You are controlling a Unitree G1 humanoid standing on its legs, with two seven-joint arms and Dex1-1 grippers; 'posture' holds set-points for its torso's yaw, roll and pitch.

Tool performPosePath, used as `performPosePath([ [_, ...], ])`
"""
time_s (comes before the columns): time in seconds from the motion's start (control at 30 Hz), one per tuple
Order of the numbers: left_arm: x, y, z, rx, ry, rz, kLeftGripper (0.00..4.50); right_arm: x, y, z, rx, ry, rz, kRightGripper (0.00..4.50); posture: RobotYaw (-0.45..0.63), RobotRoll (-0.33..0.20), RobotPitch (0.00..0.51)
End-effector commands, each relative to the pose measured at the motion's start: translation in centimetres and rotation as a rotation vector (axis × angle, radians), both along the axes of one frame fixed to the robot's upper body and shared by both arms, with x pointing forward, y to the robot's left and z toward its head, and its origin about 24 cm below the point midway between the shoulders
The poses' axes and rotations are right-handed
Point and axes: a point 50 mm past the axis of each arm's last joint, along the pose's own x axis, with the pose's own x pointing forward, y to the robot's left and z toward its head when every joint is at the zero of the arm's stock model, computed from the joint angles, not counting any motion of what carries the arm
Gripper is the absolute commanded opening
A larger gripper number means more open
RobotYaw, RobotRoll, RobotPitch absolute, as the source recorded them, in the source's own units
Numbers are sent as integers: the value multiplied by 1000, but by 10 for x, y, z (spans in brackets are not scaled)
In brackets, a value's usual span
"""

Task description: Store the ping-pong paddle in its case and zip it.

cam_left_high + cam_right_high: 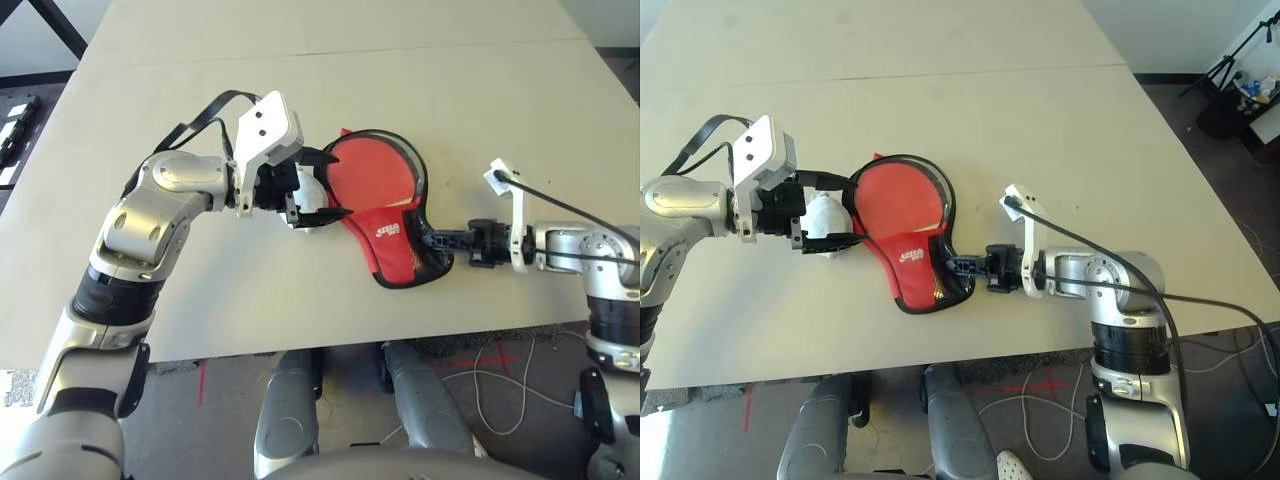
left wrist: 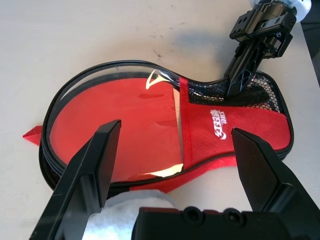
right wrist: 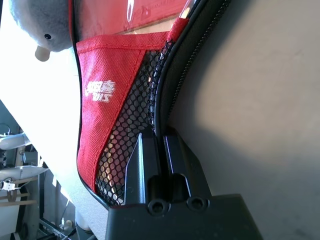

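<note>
The case (image 1: 392, 238) lies flat on the table, red with black trim, a white logo and a mesh pocket (image 3: 131, 131). Through its clear window shows the round red face of the ping-pong paddle (image 2: 115, 131); the handle is hidden under the red pocket. My left gripper (image 1: 338, 185) is open at the case's round end, its fingers (image 2: 95, 160) spread above the window. My right gripper (image 1: 958, 264) reaches in at the narrow end, shut on the case's black zipper edge (image 3: 172, 85).
A grey-and-white plush toy animal sits on the table beneath my left gripper, against the case's round end. The pale table (image 1: 300, 70) stretches wide behind the case, with a seam across the far part. Its front edge (image 1: 330, 345) runs just below the case.
</note>
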Motion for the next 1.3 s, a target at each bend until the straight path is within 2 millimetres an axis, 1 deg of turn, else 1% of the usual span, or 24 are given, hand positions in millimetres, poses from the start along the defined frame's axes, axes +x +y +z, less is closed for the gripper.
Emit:
performPosePath([
  [0.03,-2,-2,-6,19,14,-15,4500,-21,12,-25,16,176,62,47,-23,0,266],
  [0.27,-2,-1,-7,22,16,-14,4500,-28,18,-27,28,172,71,47,-25,0,267],
  [0.43,-1,-1,-7,23,19,-15,4500,-22,17,-17,-24,92,66,47,-28,0,268],
  [0.47,-1,-1,-8,23,19,-15,4500,-20,16,-13,-19,82,67,562,-29,0,268],
  [0.53,-1,-2,-8,24,21,-16,4500,-15,15,-3,-3,54,69,1048,-29,0,268],
  [0.6,-1,-2,-8,25,23,-17,4500,-10,12,6,-12,28,63,1687,-29,0,268],
  [0.73,-1,-2,-9,29,25,-17,4500,-3,0,24,-55,-49,78,2931,-33,0,271],
  [0.83,-1,-2,-9,32,26,-18,4500,6,-15,38,-87,-97,58,3808,-33,0,271],
  [0.9,-1,-1,-9,33,26,-19,4500,9,-20,42,-97,-113,58,4393,-37,0,269],
  [0.93,-1,-1,-9,34,26,-19,4500,10,-22,43,-103,-117,62,4451,-37,0,268],
  [1.17,0,0,-9,37,25,-18,4500,19,-33,47,-139,-207,74,4451,-38,0,268],
  [1.23,0,1,-8,39,24,-15,4500,22,-34,49,-130,-267,82,4451,-39,0,268],
  [1.3,0,3,-8,41,24,-10,4500,26,-35,53,-115,-370,91,4451,-40,0,267],
])
